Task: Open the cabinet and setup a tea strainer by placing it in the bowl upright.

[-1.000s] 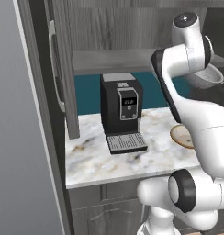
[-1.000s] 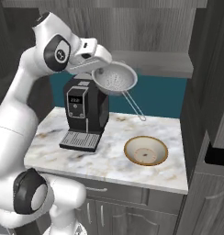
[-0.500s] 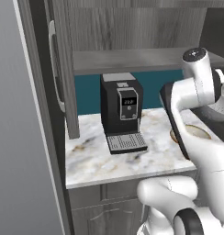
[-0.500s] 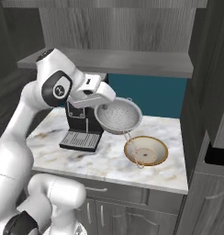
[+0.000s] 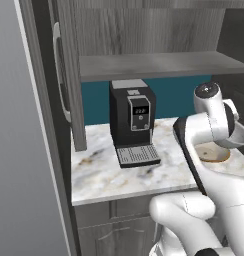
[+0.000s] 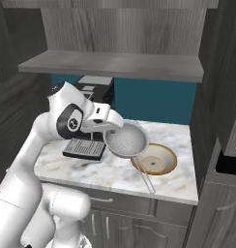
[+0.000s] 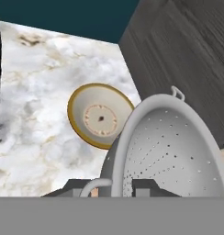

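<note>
The grey perforated metal tea strainer (image 6: 126,140), a half-dome with a thin straight handle, hangs in the middle of the right base view, clenched at its rim in the white arm's tool (image 6: 108,127). In the hand view its pale inside (image 7: 171,151) fills the lower right, with the two dark tips at the bottom edge pinching the rim. Just below and beside it sits the shallow tan bowl with the brown rim (image 6: 155,159) on the marbled white bench (image 6: 105,167); the handle reaches down past the bowl's near edge, and whether it touches I cannot tell.

It looks a light, stiff thing — thin metal, smooth and likely slippery, apt to swing by that long handle. The rim gives a firm edge to pinch; I'd judge it tips easily once let go, so it wants settling dome-down well inside the bowl.

The dark grey wood-grain cabinet (image 5: 69,75) stands open, its door at the left of the left base view, beside the black coffee machine (image 5: 132,122).

Against a second ago the strainer has come down from up by the shelf to just over the bowl, and the arm has folded lower — the grip looks unchanged.
</note>
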